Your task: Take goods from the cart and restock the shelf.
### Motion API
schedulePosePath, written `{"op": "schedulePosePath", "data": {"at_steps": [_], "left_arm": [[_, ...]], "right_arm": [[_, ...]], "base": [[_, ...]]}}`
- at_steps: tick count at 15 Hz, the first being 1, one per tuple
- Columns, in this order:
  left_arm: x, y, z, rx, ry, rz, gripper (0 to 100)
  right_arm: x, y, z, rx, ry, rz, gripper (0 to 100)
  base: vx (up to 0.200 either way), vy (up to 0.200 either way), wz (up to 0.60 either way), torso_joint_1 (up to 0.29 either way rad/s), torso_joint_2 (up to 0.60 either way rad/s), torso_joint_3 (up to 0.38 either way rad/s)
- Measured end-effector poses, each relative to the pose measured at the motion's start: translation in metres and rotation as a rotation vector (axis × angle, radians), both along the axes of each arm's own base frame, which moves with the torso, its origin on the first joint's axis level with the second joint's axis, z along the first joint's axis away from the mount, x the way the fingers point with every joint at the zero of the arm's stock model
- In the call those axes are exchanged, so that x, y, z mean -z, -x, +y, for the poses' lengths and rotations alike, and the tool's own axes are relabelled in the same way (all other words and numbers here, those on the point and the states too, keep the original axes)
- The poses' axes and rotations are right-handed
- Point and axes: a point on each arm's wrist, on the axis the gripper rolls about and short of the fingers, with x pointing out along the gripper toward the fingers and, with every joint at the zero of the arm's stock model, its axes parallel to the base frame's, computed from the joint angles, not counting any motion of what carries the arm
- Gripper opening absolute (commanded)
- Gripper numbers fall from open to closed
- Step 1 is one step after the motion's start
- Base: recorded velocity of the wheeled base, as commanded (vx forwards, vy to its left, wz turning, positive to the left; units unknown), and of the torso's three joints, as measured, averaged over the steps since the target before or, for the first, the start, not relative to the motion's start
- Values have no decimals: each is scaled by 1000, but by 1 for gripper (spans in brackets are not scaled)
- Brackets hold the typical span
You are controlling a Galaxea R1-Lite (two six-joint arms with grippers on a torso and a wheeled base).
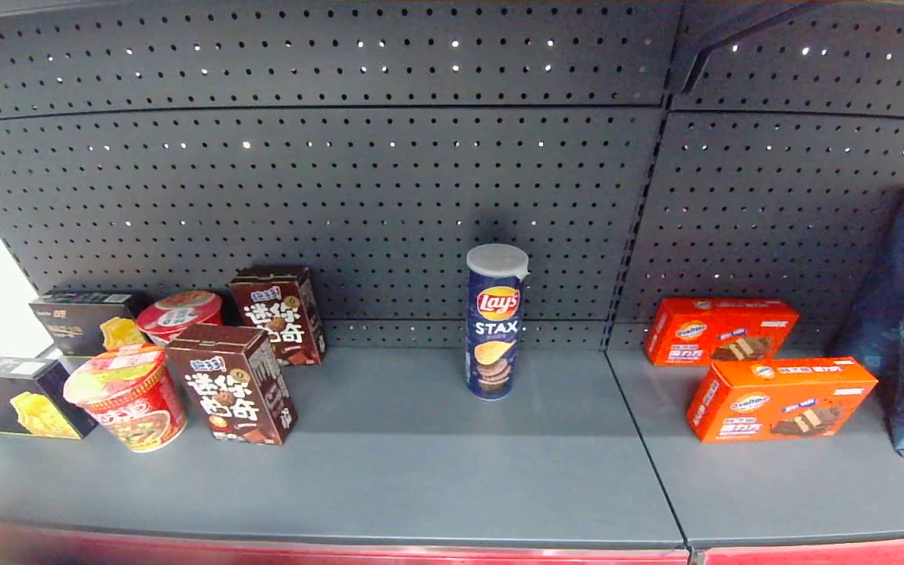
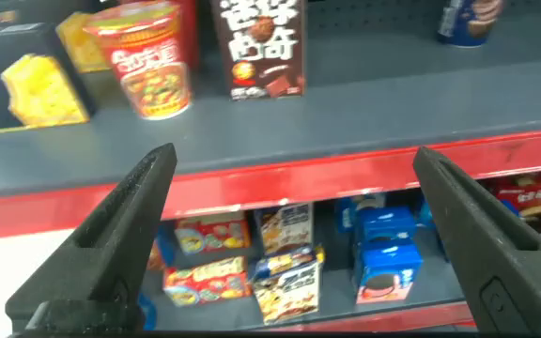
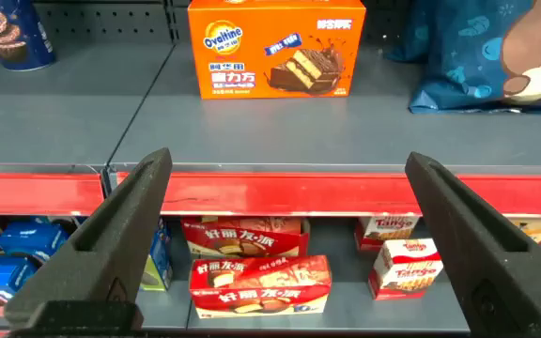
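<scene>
L fingers (image 2: 111, 244) spread wide, nothing held; noodle cup (image 2: 148, 56) on shelf (image 2: 364, 113) beyond one tip. R fingers (image 3: 111, 244) likewise released, orange cake box (image 3: 275, 47) ahead, btwn the tips.

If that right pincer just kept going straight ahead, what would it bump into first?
Most likely the red front edge of the shelf: the open right pincer points at it. Depth is hard to judge; slightly lower, it would pass under towards the red snack boxes on the shelf below.
</scene>
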Motion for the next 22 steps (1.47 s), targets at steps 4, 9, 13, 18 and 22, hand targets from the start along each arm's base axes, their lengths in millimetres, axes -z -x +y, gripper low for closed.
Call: {"op": "schedulePosePath", "data": {"at_steps": [4,9,13,18,22], "left_arm": [[0,0,0,0,-1,0,100],[0,0,0,0,3,0,100],[0,0,0,0,-2,0,100],[0,0,0,0,-1,-1,100],[0,0,0,-12,-3,-3,100]], "right_arm": [[0,0,0,0,-2,0,100],[0,0,0,0,-3,0,100],[0,0,0,0,-3,0,100],[0,0,0,0,-3,1,100],[0,0,0,0,-10,2,100]], "base": [[0,0,600,5,2,4],[0,0,600,2,3,6],[0,0,600,1,1,2],[0,0,600,1,1,0],[0,0,150,1,2,-1]]}}
